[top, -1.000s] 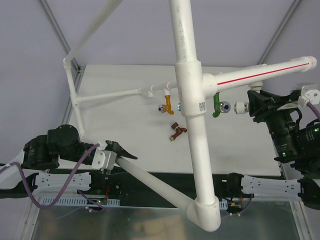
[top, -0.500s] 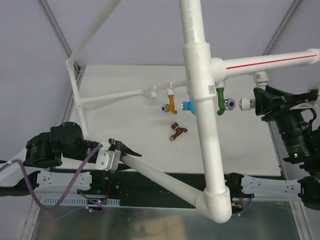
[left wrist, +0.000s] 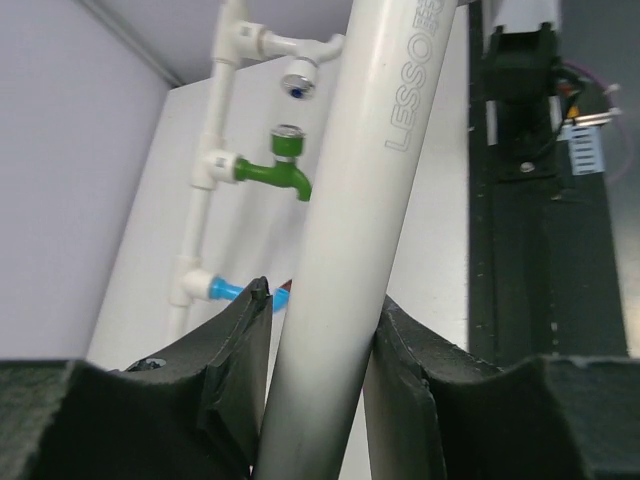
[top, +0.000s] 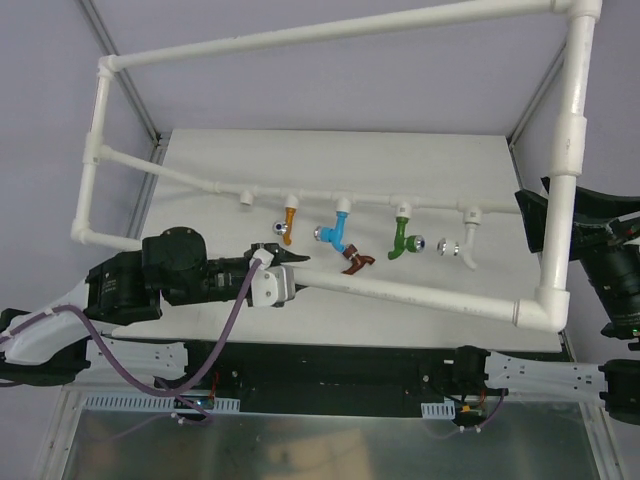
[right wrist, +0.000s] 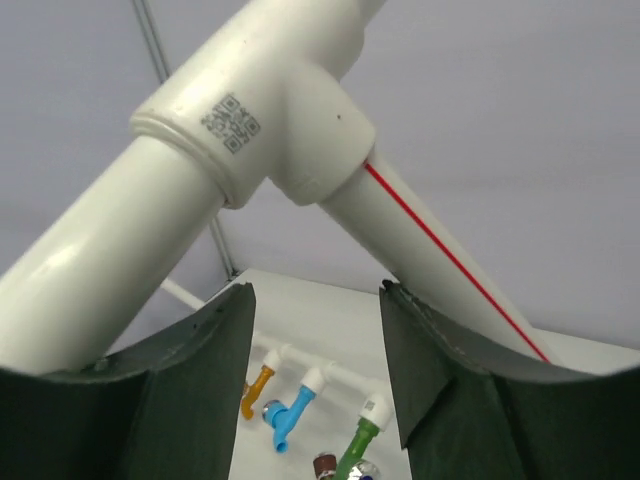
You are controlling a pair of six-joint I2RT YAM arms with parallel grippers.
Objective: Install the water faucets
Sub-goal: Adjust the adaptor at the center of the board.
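With the right tool [right wrist: 315, 288] spread beside the white PVC pipe frame [top: 440, 297], only the left tool [left wrist: 318, 305] pinches its low bar, so the frame may twist and sweep the loose brown plastic faucet [top: 354, 262] off the white table [top: 500, 170], while the orange faucet [top: 289, 220], blue faucet [top: 340, 230] and green faucet [top: 401, 238] hang on the rail.

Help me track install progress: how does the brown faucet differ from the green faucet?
The green faucet is mounted on a white tee of the pipe frame; the brown faucet is attached to nothing. The green faucet hangs from its fitting, while the brown faucet lies loose on the table, beside the frame's near bar. They also differ in colour, bright green against dark brown. Both are small plastic taps of similar shape.
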